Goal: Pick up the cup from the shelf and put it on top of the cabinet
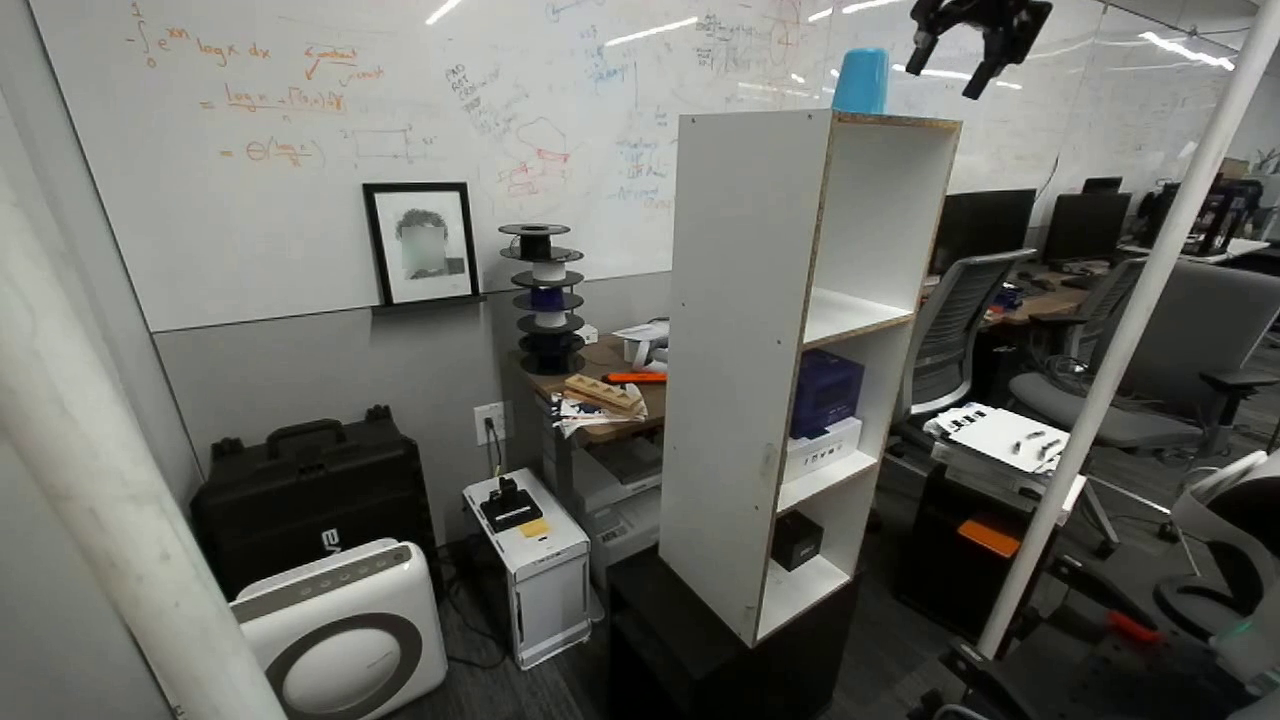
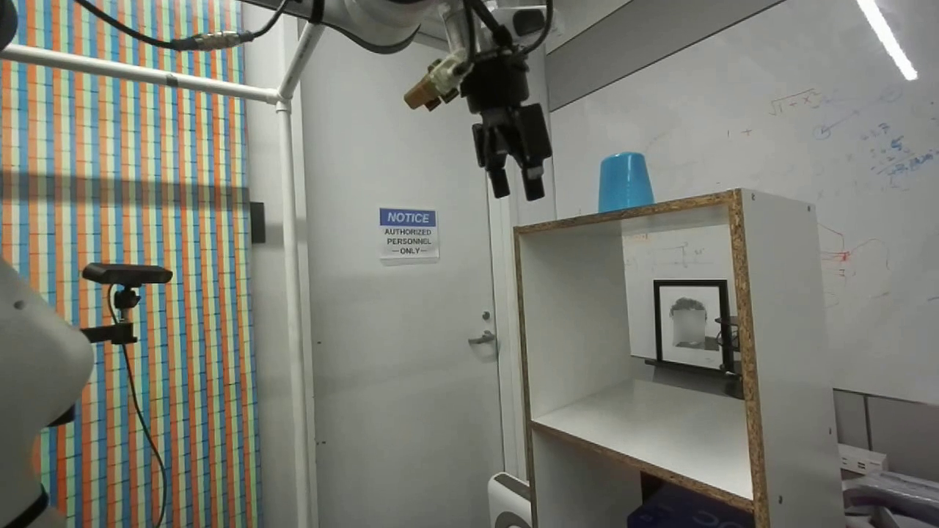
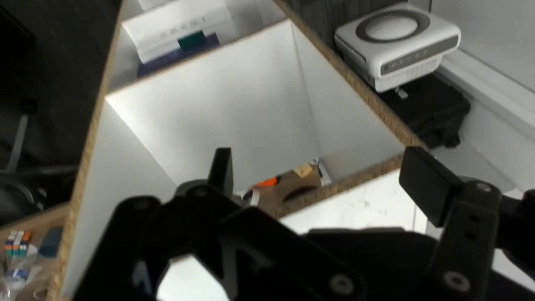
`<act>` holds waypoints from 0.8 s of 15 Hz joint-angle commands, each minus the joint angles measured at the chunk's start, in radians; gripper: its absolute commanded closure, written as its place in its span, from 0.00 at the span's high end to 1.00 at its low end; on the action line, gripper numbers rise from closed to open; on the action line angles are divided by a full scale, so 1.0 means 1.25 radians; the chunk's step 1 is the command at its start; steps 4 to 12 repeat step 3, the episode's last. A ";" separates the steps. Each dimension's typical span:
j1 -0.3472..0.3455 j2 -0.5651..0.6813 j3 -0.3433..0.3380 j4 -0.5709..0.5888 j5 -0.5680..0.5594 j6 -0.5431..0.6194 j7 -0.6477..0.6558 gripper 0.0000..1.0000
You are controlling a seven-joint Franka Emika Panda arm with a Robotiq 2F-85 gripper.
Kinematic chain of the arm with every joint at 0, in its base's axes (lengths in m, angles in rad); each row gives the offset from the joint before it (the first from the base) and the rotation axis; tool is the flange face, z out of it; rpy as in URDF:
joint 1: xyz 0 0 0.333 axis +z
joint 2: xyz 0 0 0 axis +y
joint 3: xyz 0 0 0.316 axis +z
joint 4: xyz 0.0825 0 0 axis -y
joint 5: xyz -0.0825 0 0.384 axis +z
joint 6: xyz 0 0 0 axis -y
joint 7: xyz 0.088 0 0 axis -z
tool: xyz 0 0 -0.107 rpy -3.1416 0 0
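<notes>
The light-blue cup [image 1: 861,80] stands upside down on top of the white cabinet [image 1: 740,350]. It also shows on the cabinet [image 2: 785,308] in an exterior view as the cup [image 2: 626,182]. The cup is out of view in the wrist view. The upper shelf [image 1: 850,314] holds nothing in both exterior views, and shows as a white board [image 3: 234,100] in the wrist view. My gripper [image 1: 945,78] is open and empty, apart from the cup, beside it on the cabinet's open-front side. It also shows as the gripper [image 2: 517,189] and, with fingers wide apart, the gripper [image 3: 322,179].
A purple box [image 1: 826,390] on a white box [image 1: 825,450] fills the middle compartment. A black box [image 1: 797,540] sits in the lowest one. A whiteboard [image 1: 600,130] stands behind. A white pole [image 1: 1130,330] and office chairs [image 1: 965,330] are nearby.
</notes>
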 commanded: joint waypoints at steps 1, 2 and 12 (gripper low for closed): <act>-0.015 -0.068 0.003 -0.073 -0.070 -0.116 -0.012 1.00; -0.006 -0.031 -0.002 -0.029 -0.041 -0.085 0.000 1.00; -0.008 -0.042 -0.002 -0.048 -0.053 -0.103 -0.001 1.00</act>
